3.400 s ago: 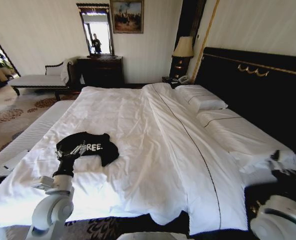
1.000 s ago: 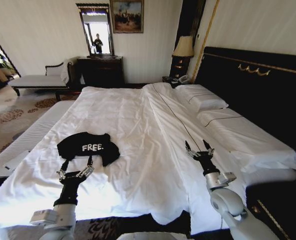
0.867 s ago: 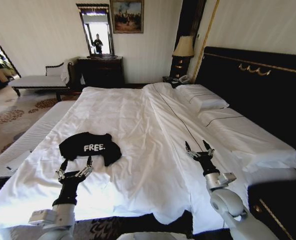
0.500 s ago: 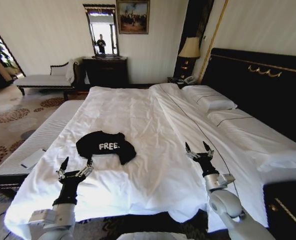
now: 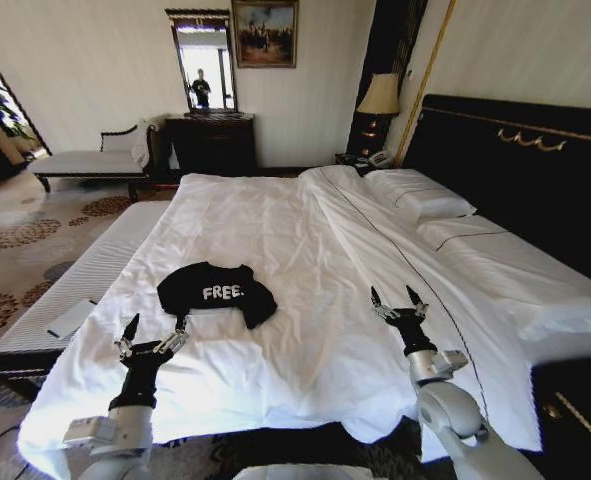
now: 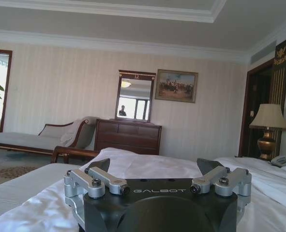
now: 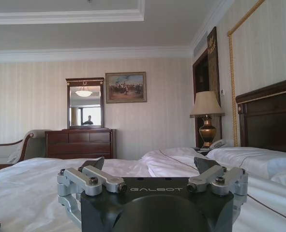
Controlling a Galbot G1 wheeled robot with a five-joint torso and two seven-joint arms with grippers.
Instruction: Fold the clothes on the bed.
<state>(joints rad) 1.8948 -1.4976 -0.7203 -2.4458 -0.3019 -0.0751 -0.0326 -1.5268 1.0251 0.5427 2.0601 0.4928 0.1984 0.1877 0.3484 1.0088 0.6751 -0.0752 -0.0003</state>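
The small black short-sleeved cotton T-shirt with white "FREE." lettering (image 5: pixel 218 293) lies bunched on the white duvet of the very large bed with white sheets and a tall black gold-trimmed headboard (image 5: pixel 305 240), on the side of the bed farthest from that headboard and towards its near edge. My left gripper (image 5: pixel 152 337) hovers just short of the T-shirt, between it and the bed's near edge, fingers spread wide and holding nothing. My right gripper (image 5: pixel 395 301) hangs over bare duvet well apart from the T-shirt, on its headboard side, fingers equally wide and empty. In my left wrist view the fingertips (image 6: pixel 99 165) point across the bed, level with the white sheet. I judge that I am in the approach step: neither hand touches the cloth, and the shirt looks crumpled, not flat. The next move, as I read it, calls for bringing both hands down to the T-shirt's edges, pinching only the black cotton and not the duvet beneath, then spreading it flat for folding.
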